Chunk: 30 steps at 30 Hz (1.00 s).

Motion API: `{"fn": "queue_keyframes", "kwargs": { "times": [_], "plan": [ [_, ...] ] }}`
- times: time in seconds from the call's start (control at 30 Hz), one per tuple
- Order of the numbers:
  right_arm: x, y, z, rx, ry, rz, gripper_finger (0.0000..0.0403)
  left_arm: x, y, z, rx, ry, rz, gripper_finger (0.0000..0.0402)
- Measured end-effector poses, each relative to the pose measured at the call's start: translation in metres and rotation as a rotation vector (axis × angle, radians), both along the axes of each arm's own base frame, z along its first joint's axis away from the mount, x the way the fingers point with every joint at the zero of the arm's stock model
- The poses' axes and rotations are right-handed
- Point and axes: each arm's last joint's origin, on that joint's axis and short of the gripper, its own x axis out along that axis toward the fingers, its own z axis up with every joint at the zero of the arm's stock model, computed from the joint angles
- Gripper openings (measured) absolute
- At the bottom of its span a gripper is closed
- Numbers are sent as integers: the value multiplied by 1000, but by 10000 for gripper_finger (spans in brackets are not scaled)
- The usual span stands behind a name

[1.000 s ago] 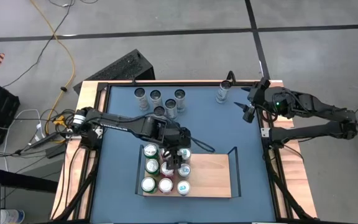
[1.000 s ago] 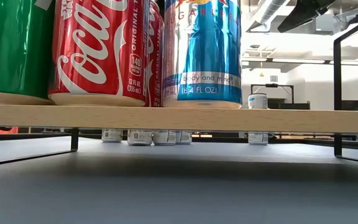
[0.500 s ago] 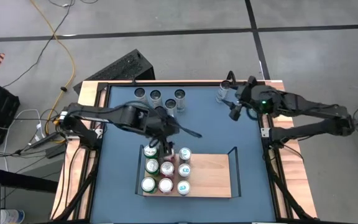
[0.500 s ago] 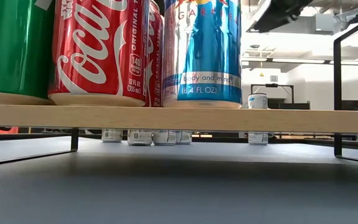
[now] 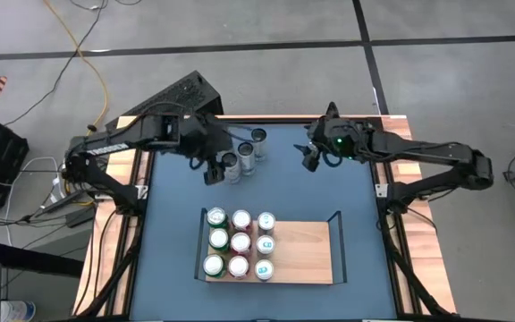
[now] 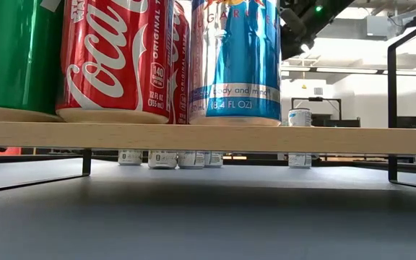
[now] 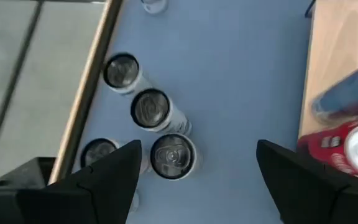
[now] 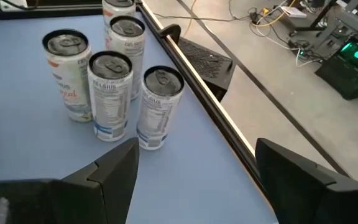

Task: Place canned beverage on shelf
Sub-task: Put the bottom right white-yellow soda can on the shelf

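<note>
silver cans (image 5: 240, 159) – beneath left gripper (image 5: 215, 168), jaws apart | right gripper (image 5: 311, 157) empty-open

My matt black plastic fingers (image 7: 110, 180) frame glossy metal cans (image 7: 174, 155) on smooth matt-blue tabletop (image 7: 241, 81) — at three o'clock, pale wood shelf (image 7: 334, 50).

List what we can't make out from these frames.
- Low view: shelf cans cut off by the top edge; rows behind hidden by the front cans.
- High view: lone can near right gripper hidden under the arm.
- Left wrist view: cans on the shelf edge blurred.
</note>
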Motion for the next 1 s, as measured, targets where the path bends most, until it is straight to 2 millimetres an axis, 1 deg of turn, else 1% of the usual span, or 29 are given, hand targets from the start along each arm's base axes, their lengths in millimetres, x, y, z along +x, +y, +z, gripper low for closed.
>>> {"fn": "queue_keyframes", "kwargs": {
  "times": [0.1,0.23,0.37,0.47,0.57,0.63,0.83,0.93,1.0],
  "plan": [
    [2,-2,3,-2,2,-3,306,-5,17,-25,-32,-24,9,304],
    [0,-5,6,-6,0,-17,306,-11,31,-62,-2,-62,69,304],
    [-2,-12,5,-2,2,-47,306,-8,37,-90,15,-103,85,304],
    [-4,-15,5,0,9,-62,306,-9,38,-109,22,-79,82,304],
    [-5,-17,4,2,14,-71,306,-10,41,-124,35,-69,104,304],
    [-5,-18,4,2,16,-76,306,-11,43,-130,37,-74,114,304],
    [-7,-23,4,4,18,-95,306,-8,43,-137,51,-105,73,304],
    [-8,-25,4,6,24,-104,306,-7,42,-137,25,-118,79,304],
    [-9,-26,3,9,29,-108,306,-9,41,-133,5,-141,75,304]
  ]
}}
